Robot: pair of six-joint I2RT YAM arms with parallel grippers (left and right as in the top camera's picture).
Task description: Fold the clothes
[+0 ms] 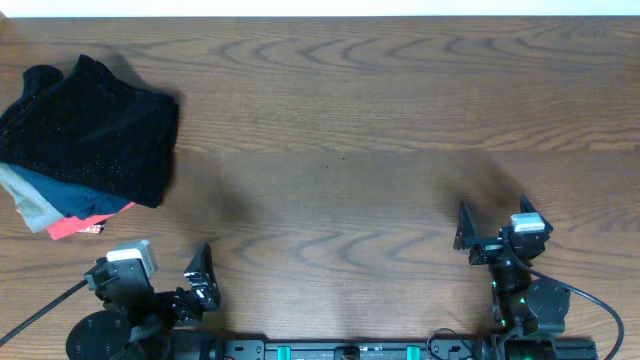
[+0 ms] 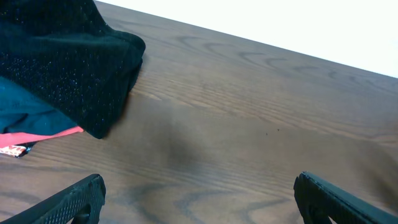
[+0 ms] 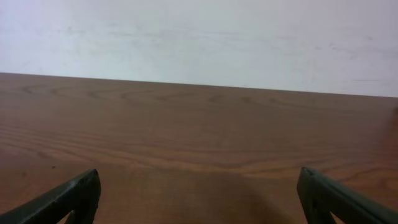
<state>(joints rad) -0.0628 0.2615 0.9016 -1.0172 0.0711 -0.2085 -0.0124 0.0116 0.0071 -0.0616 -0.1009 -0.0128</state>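
Black fuzzy garment (image 1: 95, 130) lies at the table's (image 1: 380, 120) far-left corner, nearer the left claw (image 2: 198, 190); it and the right claw (image 3: 199, 186) gape empty.

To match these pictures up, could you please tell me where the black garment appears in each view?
Overhead: the black garment lies at the far left, in the upper half.
Left wrist: the black garment fills the upper left corner.
Right wrist: not in it.
Shared landmark: the red piece peeking out under it, in the overhead and left wrist views.
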